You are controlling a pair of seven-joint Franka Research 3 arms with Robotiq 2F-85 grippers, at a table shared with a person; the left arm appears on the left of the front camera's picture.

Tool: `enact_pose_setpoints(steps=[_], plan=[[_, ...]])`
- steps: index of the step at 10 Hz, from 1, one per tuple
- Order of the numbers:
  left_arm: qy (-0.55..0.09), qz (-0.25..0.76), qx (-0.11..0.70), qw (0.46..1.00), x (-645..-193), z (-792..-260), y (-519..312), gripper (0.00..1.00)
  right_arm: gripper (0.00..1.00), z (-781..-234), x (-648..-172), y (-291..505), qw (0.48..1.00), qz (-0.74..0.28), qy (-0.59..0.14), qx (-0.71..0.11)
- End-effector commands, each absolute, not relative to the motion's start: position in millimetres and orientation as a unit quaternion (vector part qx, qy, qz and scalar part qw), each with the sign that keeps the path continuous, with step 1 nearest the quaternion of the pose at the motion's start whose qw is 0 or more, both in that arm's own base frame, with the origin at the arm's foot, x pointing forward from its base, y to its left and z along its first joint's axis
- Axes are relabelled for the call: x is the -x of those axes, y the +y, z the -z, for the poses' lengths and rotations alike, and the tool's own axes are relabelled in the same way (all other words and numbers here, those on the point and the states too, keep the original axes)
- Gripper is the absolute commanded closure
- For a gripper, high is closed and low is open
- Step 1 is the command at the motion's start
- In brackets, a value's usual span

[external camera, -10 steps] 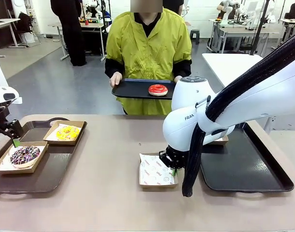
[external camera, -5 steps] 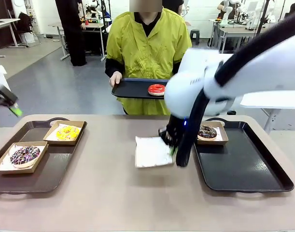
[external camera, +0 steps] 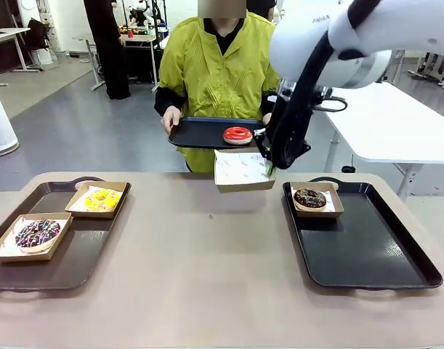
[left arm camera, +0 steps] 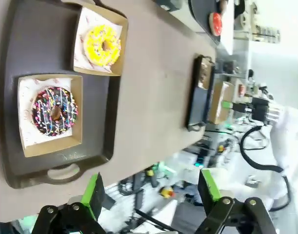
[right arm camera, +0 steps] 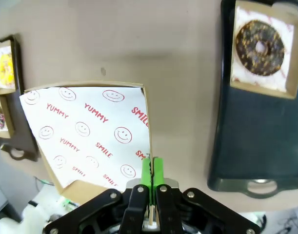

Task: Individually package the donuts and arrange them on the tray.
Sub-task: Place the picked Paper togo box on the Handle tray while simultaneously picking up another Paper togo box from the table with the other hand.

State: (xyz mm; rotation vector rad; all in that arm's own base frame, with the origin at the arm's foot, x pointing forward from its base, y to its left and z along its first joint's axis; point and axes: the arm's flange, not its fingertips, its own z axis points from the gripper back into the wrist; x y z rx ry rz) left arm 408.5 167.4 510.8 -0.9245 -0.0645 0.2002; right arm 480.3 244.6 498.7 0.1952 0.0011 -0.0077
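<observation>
Four donuts are in sight. The right gripper has its fingers pinched tight on the edge of a paper-lined box, lifted off the table and tilted; the printed liner spreads away to one side of the fingers in the right wrist view. Just past those fingers in the front view, a person's hand holds a small dark tray carrying the red glazed donut. The dark chocolate donut sits boxed on the black tray, well off to the fingers' other side. The left gripper hangs with fingers spread wide and empty, high up and off to the side of the brown tray; ahead of them lie the yellow iced donut and the purple-white sprinkled donut, each boxed.
</observation>
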Motion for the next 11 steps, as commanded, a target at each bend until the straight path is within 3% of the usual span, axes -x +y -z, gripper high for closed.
enact_pose_setpoints(steps=[1, 7, 11], plan=[[-0.033, -0.115, 0.500, 0.858, -416, -505, 203, 0.00, 1.00, -497, -522, 255, 0.996, -0.025, 0.019, -0.088], [-0.024, -0.172, 0.542, 0.822, -380, -464, 260, 0.00, 1.00, -461, -594, 266, 0.998, -0.024, 0.032, -0.056], [-0.015, -0.178, 0.539, 0.823, -377, -469, 260, 0.00, 1.00, -456, -584, 261, 0.997, -0.026, 0.031, -0.070]])
